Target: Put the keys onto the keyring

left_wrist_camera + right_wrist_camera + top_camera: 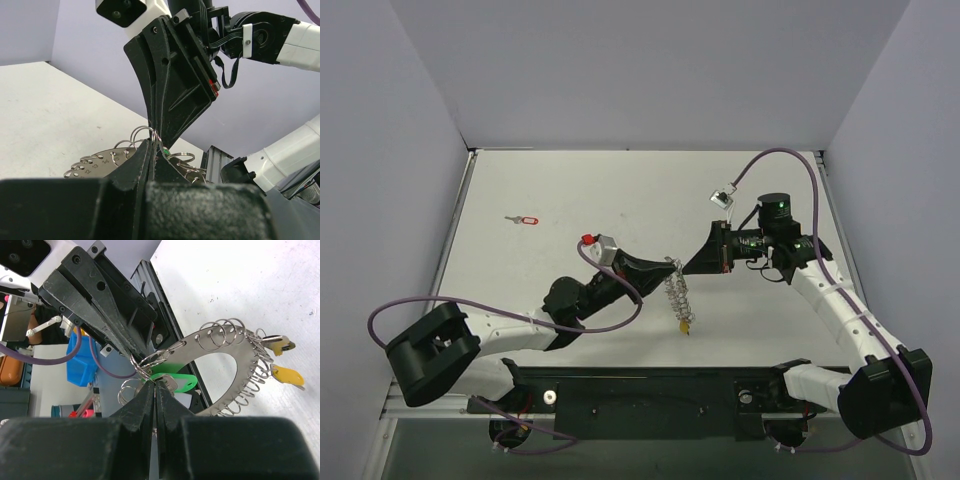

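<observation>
The keyring (677, 292) hangs clear of the tabletop (620, 190), edge-on to the overhead camera. Its yellow piece (287, 375) is at its six o'clock end and its upper end is caught between the two arms. Small wire loops fringe its rim. The green key (175, 381) sits right at the loops on the gripped end, its plastic head poking out beside the right arm's fingertips.

The red key (525, 220) lies alone on the tabletop, well apart, at about ten o'clock from the ring in the overhead view.

I judge the step in hand to be threading the green key onto one of the rim loops. Whether its hole has already gone over the wire cannot be told from these views.

The next move calls for a fine, small slide or twist of the key along the loop's wire while the ring is held steady against it. Both things are thin and springy, so a slip seems the main risk. The red key would then need fetching.

The left pincer (151, 146) is closed down to a hairline and nips wire loops at the ring's rim, apparently carrying the ring. The right pincer (155, 386) comes in from three o'clock, tip to tip with the left. It is likewise closed to a thin slit and seems to pinch the green key's metal shank just where it meets the loop.
</observation>
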`<action>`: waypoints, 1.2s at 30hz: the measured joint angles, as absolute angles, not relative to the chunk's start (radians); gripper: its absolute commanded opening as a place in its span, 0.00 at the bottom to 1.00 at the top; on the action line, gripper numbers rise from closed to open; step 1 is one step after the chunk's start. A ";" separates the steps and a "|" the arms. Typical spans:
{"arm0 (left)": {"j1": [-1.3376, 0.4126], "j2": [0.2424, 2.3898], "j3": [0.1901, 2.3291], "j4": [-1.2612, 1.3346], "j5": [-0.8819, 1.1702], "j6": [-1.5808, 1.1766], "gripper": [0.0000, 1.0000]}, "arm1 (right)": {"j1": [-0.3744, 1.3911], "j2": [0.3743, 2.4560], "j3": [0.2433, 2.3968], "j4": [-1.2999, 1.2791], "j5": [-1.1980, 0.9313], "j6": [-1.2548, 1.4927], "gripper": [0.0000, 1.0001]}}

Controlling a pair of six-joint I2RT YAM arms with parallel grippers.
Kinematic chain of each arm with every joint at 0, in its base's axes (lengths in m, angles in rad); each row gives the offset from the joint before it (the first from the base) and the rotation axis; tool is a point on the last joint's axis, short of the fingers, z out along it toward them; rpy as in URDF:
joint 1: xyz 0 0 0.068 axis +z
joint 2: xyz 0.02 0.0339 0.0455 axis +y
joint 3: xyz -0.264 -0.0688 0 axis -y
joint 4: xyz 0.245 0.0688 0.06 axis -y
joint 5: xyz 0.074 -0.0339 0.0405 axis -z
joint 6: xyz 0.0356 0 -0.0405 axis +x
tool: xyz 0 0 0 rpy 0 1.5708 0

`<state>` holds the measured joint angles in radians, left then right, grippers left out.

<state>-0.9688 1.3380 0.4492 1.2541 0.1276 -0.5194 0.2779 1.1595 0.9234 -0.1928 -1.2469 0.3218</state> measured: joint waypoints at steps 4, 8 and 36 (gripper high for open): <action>-0.961 1.322 0.449 1.253 0.141 -0.510 0.00 | 0.289 1.167 0.923 -0.182 -1.241 0.332 0.00; -0.948 1.304 0.449 1.253 0.165 -0.500 0.00 | 0.295 1.174 0.922 -0.183 -1.230 0.337 0.00; -0.855 1.249 0.450 1.255 0.472 -0.528 0.00 | 0.421 1.228 1.317 -1.134 -1.109 -0.898 0.50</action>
<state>-0.8555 1.2491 0.4500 1.2552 0.4717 -0.5282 0.4206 1.2278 1.3167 -1.1336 -1.1088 -0.8982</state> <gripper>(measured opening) 0.018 0.460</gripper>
